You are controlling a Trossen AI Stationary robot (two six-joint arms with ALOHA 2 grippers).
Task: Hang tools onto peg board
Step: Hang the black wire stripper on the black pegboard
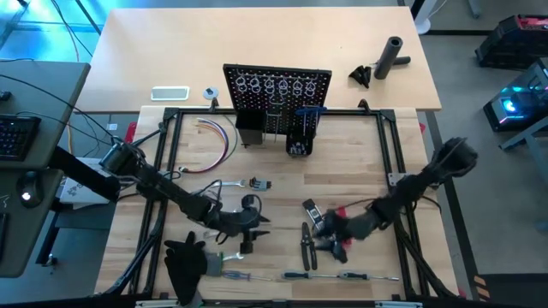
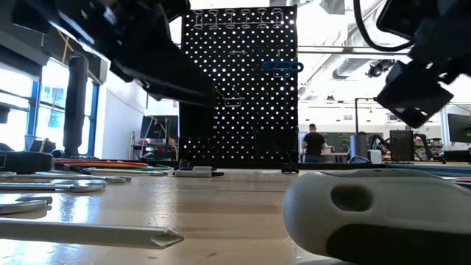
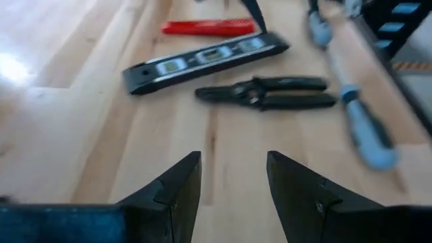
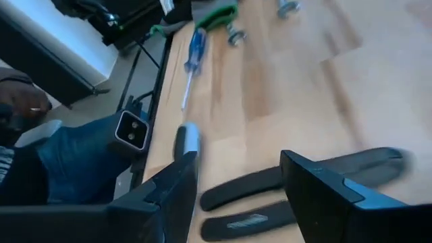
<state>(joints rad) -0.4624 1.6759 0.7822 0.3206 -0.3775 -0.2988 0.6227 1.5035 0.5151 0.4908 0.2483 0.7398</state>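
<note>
Left tool hung low over the bench, fingers spread and empty, facing the level and black-handled pliers; right tool was likewise spread, holding nothing, above the pliers' handles; screwdrivers lay along the near edge; the peg board stood upright at the bench's far side, a blue-handled tool hanging on it.

Black peg board upright mid-table, blue-handled tool hanging on it, silver wrenches lying left, person standing beyond.
</note>
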